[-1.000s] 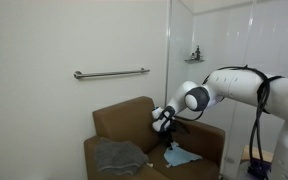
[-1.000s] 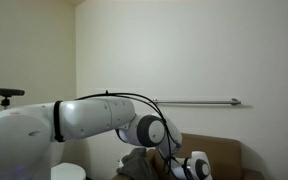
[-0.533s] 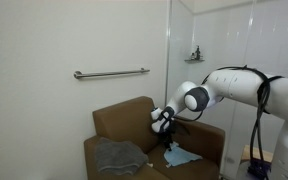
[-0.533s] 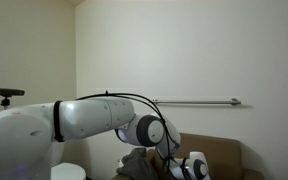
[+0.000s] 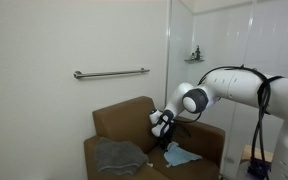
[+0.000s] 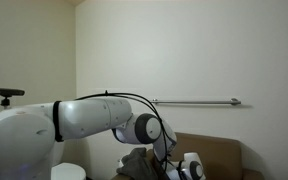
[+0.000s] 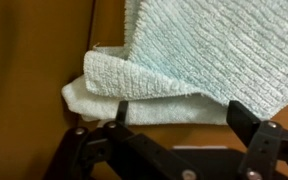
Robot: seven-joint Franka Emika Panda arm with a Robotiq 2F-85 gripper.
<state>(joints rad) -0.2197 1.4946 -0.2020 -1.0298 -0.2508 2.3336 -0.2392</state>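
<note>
Claw (image 7: 179,118) hangs with its black jaws spread wide and empty, just above a folded pale blue terry towel (image 7: 184,55). Under it, the brown upholstered armchair (image 5: 119,122) carries a crumpled grey cloth (image 5: 117,155) on its armrest. The pale blue towel lies beside that cloth, apart from it.
</note>
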